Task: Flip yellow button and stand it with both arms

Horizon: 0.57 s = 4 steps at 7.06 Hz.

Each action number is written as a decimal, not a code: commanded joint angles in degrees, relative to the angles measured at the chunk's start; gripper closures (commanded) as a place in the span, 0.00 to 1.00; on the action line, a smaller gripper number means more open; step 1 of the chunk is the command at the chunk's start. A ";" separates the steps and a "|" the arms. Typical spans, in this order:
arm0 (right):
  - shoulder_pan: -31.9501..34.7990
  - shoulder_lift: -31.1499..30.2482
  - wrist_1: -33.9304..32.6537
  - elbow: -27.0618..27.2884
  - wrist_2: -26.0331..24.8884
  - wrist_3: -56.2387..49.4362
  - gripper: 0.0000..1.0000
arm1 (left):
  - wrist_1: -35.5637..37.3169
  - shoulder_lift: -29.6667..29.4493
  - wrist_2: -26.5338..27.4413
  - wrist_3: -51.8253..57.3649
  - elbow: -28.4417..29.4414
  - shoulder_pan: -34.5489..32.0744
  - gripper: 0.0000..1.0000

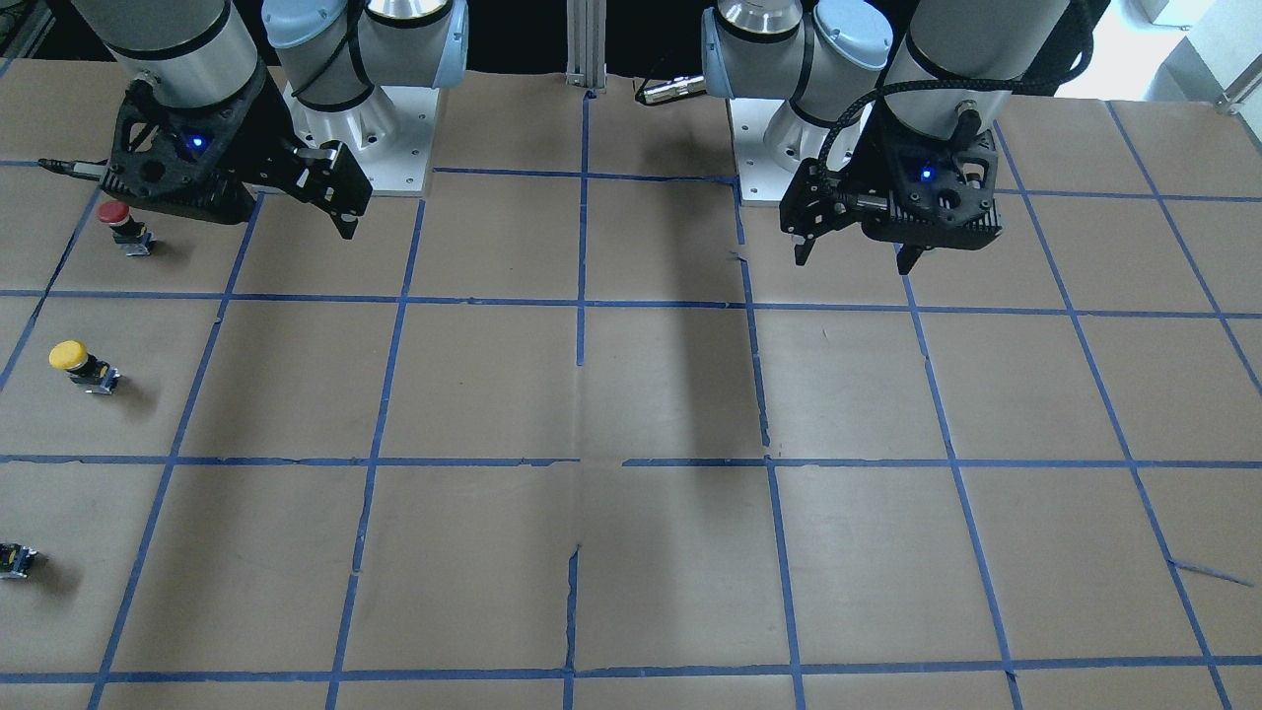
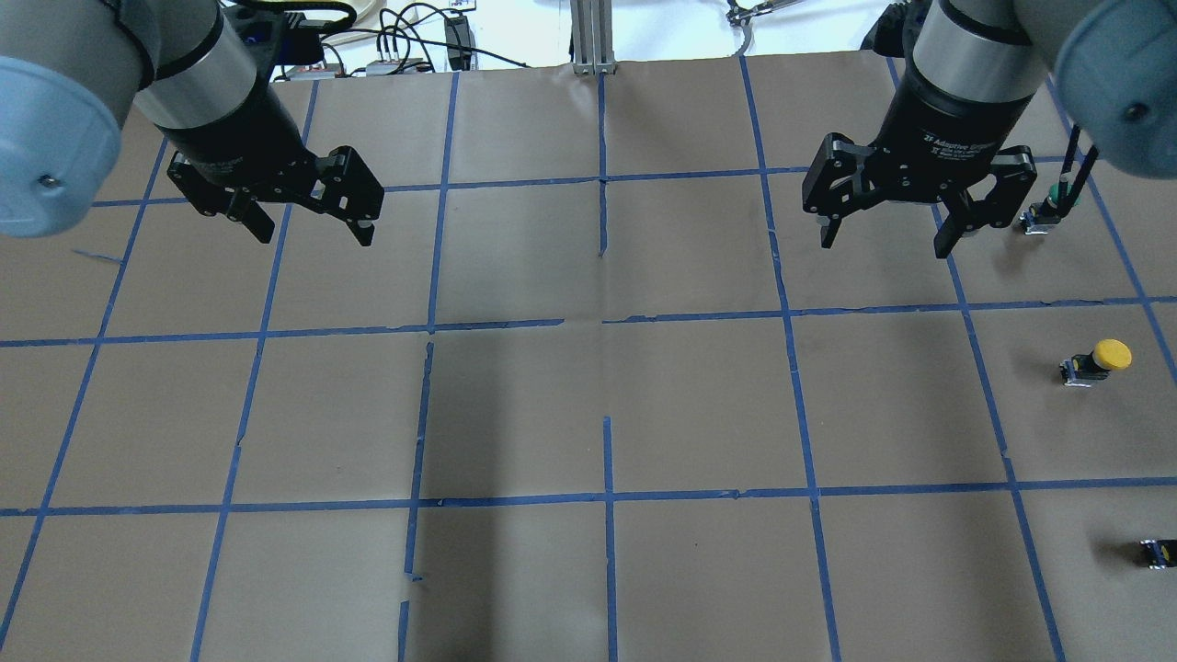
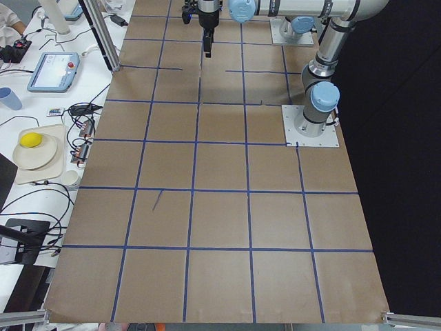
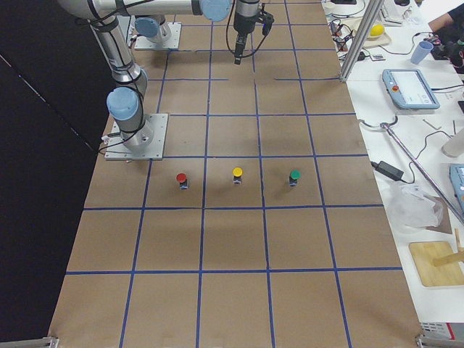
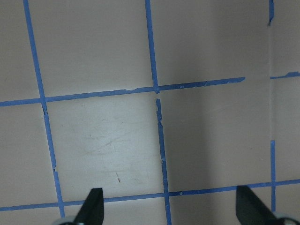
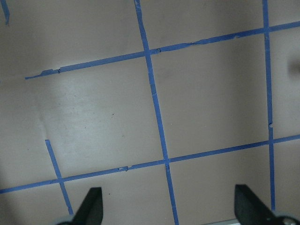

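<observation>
The yellow button (image 2: 1099,360) stands on the brown table near its right edge, yellow cap up on a black and silver body; it also shows in the front view (image 1: 77,363) and the right side view (image 4: 237,175). My right gripper (image 2: 887,239) hangs open and empty above the table, well short of the button and about as far from the robot. My left gripper (image 2: 308,230) hangs open and empty over the table's left half, far from it. The wrist views show only open fingertips (image 5: 93,206) (image 6: 91,206) over taped paper.
A red-capped button (image 1: 116,222) stands nearer the robot than the yellow one, and a green-capped button (image 4: 294,176) stands beyond it. Blue tape (image 2: 607,496) marks a grid on the table. The arm bases (image 1: 365,148) sit at the robot's edge.
</observation>
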 commanded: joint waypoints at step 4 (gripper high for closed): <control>-0.57 -0.23 -0.18 0.14 0.79 -1.38 0.00 | -0.44 -0.87 0.14 0.00 1.63 -0.13 0.00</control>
